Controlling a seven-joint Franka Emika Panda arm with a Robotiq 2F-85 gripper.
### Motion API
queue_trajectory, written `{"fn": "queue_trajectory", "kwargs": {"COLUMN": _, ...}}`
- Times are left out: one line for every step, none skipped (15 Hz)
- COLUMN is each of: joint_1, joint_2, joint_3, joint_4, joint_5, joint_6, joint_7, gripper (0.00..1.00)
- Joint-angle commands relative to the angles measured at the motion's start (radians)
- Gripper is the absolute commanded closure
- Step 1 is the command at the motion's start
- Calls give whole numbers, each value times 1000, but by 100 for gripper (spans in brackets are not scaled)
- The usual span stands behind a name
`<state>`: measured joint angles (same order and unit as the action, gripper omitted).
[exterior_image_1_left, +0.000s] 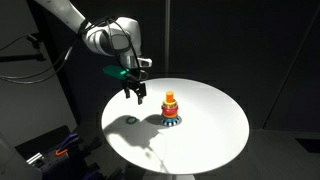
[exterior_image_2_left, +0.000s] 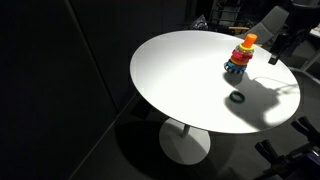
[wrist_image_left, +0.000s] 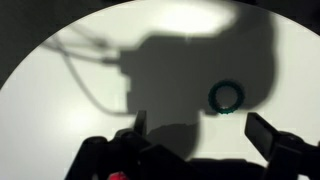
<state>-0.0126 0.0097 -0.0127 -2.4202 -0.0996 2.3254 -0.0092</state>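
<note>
While the fingers hang spread and empty above the counter, we list: 1 green ring, flat on counter below them, near but apart from stacking toy; nothing gripped yet, so work barely begun, we judge.

Both exterior views overlook the table; wrist looks down.

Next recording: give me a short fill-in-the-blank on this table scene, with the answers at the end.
The table has a white top that is ___ in shape.
The loose ring lying flat on it is ___ in colour.
The gripper holds nothing; its fingers stand ___.
Missing words: round, green, open.
</note>
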Motion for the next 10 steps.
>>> {"fn": "queue_trajectory", "kwargs": {"joint_1": 0, "joint_2": 1, "joint_3": 0, "joint_4": 3, "joint_5": 0, "joint_6": -3, "joint_7": 0, "gripper": 0}}
{"fn": "queue_trajectory", "kwargs": {"joint_1": 0, "joint_2": 2, "joint_3": 0, "joint_4": 5, "joint_5": 0, "joint_6": -4, "joint_7": 0, "gripper": 0}}
{"fn": "queue_trajectory", "kwargs": {"joint_1": 0, "joint_2": 2, "joint_3": 0, "joint_4": 6, "joint_5": 0, "joint_6": -4, "joint_7": 0, "gripper": 0}}
{"fn": "queue_trajectory", "kwargs": {"joint_1": 0, "joint_2": 2, "joint_3": 0, "joint_4": 7, "joint_5": 0, "joint_6": -5, "joint_7": 0, "gripper": 0}}
{"fn": "queue_trajectory", "kwargs": {"joint_1": 0, "joint_2": 2, "joint_3": 0, "joint_4": 7, "joint_5": 0, "joint_6": -5, "joint_7": 0, "gripper": 0}}
{"fn": "queue_trajectory", "kwargs": {"joint_1": 0, "joint_2": 2, "joint_3": 0, "joint_4": 8, "joint_5": 0, "joint_6": -5, "joint_7": 0, "gripper": 0}}
{"fn": "queue_trajectory", "kwargs": {"joint_1": 0, "joint_2": 2, "joint_3": 0, "joint_4": 8, "joint_5": 0, "joint_6": -5, "joint_7": 0, "gripper": 0}}
{"fn": "queue_trajectory", "kwargs": {"joint_1": -1, "joint_2": 0, "joint_3": -1, "joint_4": 7, "joint_5": 3, "joint_6": -4, "joint_7": -7, "gripper": 0}}
{"fn": "queue_trajectory", "kwargs": {"joint_1": 1, "joint_2": 1, "joint_3": 1, "joint_4": 5, "joint_5": 6, "joint_6": 5, "joint_7": -18, "gripper": 0}}
{"fn": "queue_trajectory", "kwargs": {"joint_1": 2, "joint_2": 4, "joint_3": 2, "joint_4": 6, "joint_5": 3, "joint_6": 12, "joint_7": -19, "gripper": 0}}
